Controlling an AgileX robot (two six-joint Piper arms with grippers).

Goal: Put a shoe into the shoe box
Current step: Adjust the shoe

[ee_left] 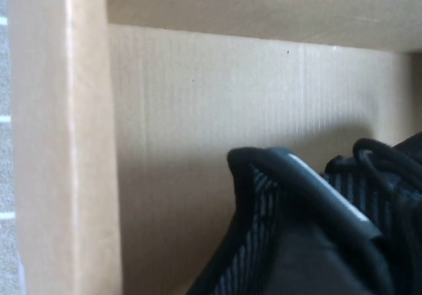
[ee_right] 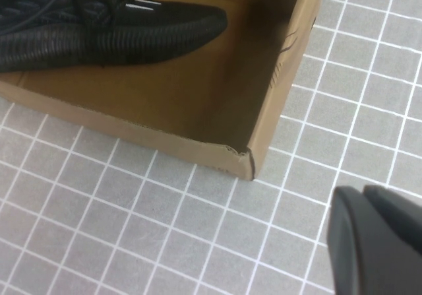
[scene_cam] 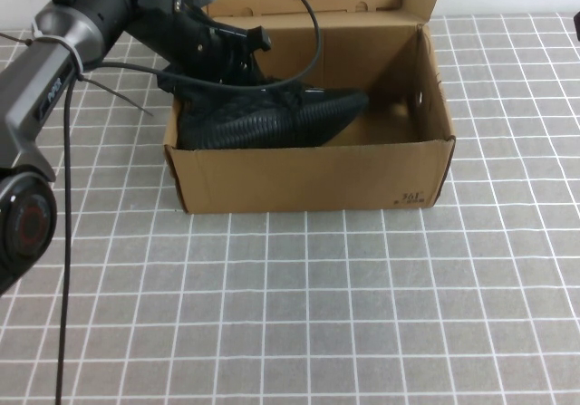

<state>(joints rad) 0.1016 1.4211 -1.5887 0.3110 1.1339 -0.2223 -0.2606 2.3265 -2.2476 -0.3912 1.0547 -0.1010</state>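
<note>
Shoe point(scene_cam: 272, 115) inside shoe box point(scene_cam: 308, 183), heel toward box's left end, toe near box's middle, sole seemingly on box floor. Step in hand, judged: grasp and lift shoe. Best done by closing fingers on shoe, then lifting straight up, clear of laces and box's left wall. Left hand point(scene_cam: 217, 52) over box's left end at shoe's heel collar; finger spread and grip: cannot tell. Right hand point(ee_right: 376, 242) shut, empty, over tabletop point(scene_cam: 362, 314) off box's right front corner.
</note>
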